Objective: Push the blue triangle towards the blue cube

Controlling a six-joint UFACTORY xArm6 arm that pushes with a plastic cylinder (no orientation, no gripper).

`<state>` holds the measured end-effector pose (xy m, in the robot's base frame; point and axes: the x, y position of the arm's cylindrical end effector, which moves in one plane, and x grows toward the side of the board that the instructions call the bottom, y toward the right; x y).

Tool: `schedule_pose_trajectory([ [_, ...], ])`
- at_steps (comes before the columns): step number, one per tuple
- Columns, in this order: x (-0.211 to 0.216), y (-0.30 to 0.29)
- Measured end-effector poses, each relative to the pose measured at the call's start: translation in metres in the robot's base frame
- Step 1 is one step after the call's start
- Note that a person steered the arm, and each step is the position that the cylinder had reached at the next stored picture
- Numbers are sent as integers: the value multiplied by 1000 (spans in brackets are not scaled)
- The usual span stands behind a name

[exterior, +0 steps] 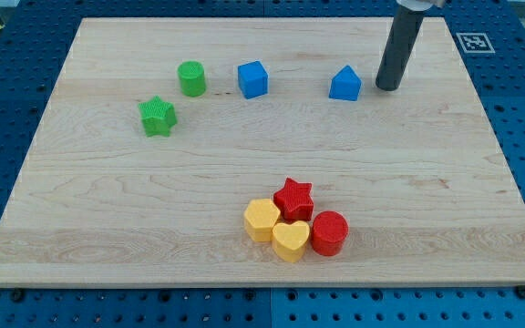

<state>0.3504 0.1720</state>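
Blue triangle (pixel 344 84) sits on the wooden counter (pixel 244 173) in the upper right part of the view, upright with its peak pointing up. My tip (pixel 387 87) stands just beside it on the view's right, with a narrow strip of bare wood between the two, so they look apart rather than touching. The dark rod rises from the tip toward the view's top edge, leaning slightly to the right. There is no claw on this arm, only the rod, so nothing opens or closes and nothing is held.

The blue cube (pixel 253 79) lies to the view's left of the triangle, at about the same height in the view, well apart from it, with clear wood between them. That puts the tip, the triangle and the cube roughly in one line across the view, the triangle in the middle.

Further left, near the cube, stands a green cylinder (pixel 191 78), and below and left of that a green star (pixel 158 117).

Near the view's bottom, well apart from the blue blocks, four blocks huddle together: a red star (pixel 293 199) at the top, a yellow hexagon-like block (pixel 262 220) at the left, a yellow heart (pixel 290 240) at the bottom and a red cylinder (pixel 329 232) at the right, each touching or nearly touching its neighbours.
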Motion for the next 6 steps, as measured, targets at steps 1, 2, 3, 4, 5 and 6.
schedule_pose_trajectory([
  [1,7,-13],
  [2,7,-16],
  [3,7,-31],
  [4,7,-53],
  [5,6,-71],
  [6,6,-71],
])
